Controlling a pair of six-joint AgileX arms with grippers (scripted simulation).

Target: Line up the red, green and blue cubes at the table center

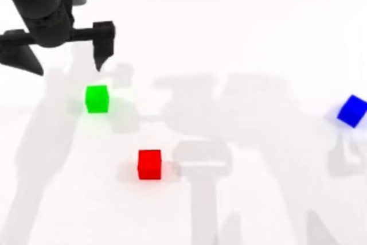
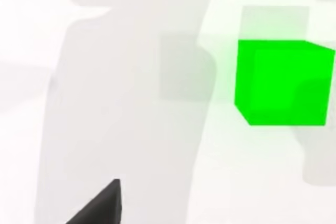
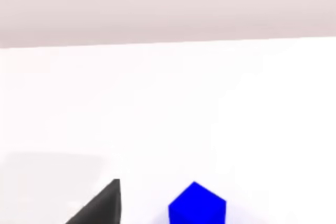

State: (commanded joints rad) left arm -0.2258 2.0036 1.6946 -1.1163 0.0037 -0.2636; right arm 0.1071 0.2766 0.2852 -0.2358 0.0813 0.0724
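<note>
Hovering over the plain white tabletop (image 1: 241, 38), the left gripper (image 1: 66, 64) spreads its black fingers wide and empty, the small bright green cube (image 1: 97, 98) just beyond the right fingertip, the bright red cube (image 1: 149, 164) farther off and the bright blue cube (image 1: 351, 111) well apart (no right gripper seen from above). Left wrist view: one dark fingertip (image 2: 100, 208), the green cube (image 2: 283, 82) apart from it. Right wrist view: one fingertip (image 3: 100, 208) near the blue cube (image 3: 197, 205); I cannot tell those fingers' state.

A blue cube (image 3: 197, 205) sits on the white table (image 3: 157, 108), beside one dark gripper finger (image 3: 100, 205).
</note>
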